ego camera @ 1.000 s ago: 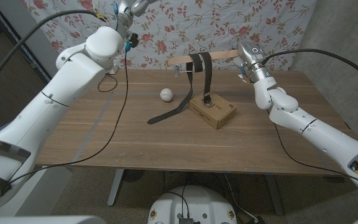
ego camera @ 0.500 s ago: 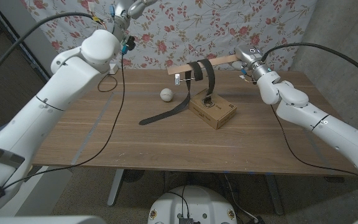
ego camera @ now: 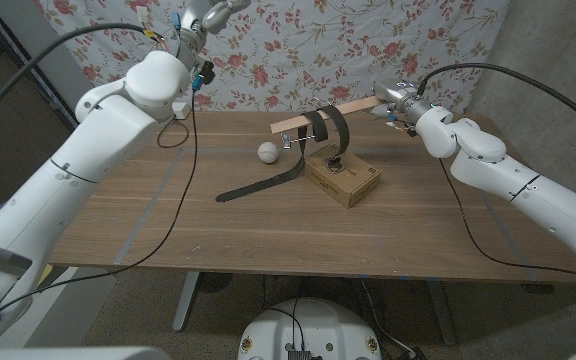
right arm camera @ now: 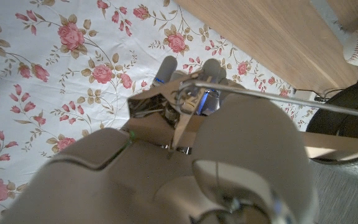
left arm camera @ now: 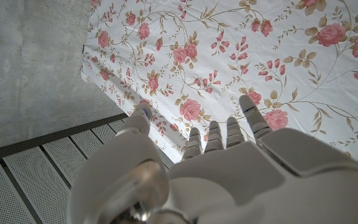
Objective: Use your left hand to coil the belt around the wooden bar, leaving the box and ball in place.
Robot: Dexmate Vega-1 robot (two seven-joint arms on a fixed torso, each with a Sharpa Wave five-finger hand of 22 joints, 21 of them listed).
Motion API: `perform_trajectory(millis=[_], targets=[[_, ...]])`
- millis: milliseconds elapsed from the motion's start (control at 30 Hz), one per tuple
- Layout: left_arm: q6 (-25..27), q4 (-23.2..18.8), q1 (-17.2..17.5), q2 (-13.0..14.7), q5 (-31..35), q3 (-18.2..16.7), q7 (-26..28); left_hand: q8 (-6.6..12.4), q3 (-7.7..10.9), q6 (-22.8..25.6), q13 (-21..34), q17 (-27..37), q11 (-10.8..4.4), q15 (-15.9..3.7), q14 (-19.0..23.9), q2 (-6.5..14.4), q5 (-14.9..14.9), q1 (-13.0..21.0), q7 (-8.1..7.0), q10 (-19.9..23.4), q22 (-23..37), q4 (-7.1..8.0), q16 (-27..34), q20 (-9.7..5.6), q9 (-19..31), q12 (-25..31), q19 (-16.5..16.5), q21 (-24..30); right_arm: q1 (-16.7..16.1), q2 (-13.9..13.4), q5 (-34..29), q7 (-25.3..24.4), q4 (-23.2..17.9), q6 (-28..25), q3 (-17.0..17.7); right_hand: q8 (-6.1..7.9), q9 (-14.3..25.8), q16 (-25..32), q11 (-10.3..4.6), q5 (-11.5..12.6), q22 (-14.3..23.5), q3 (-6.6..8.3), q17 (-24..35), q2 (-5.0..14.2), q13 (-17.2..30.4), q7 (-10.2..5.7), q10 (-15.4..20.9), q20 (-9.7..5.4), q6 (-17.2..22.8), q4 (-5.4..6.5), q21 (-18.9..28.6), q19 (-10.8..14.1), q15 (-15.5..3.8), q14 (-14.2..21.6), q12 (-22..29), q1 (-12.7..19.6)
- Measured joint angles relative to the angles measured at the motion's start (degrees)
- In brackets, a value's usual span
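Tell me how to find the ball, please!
Look at the wooden table in front of the flowery curtain. Near its far middle, a wooden bar with a black belt draped over it is held up, beside a cardboard box. The ball sits left of the box, the only small, round, white thing.

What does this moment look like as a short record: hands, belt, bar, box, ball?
left hand: raised in front of the floral cloth, fingers apart, holding nothing
right hand: grips one end of the bar, holding it above the table
bar: tilted, lower at its free end
belt: looped over the bar, one end lying on the table, the other hanging to the box
box: on the table under the bar
ball: on the table, beside the belt, apart from the box
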Motion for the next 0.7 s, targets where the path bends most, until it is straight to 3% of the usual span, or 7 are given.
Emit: perform_trajectory(millis=[700], targets=[[0.99, -1.94, 1.71, 1.23, -1.28, -1.68, 0.27, 0.00, -0.16, 0.00, 0.01, 0.01, 0.00, -0.17, -0.17, 0.31, 0.00, -0.30, 0.00, 0.01, 0.00, -0.16, 0.00, 0.00, 0.00, 0.00, 0.00, -0.22, 4.46, 0.39, -0.31, 15.46, 1.32, -0.93, -3.17, -0.53, 0.05, 0.00, 0.31, 0.16, 0.00, -0.47, 0.00, 0.08, 0.09, 0.20, -0.31, 0.11, 0.20, 0.00, -0.56, 0.50, 0.00, 0.00, 0.00, 0.22]])
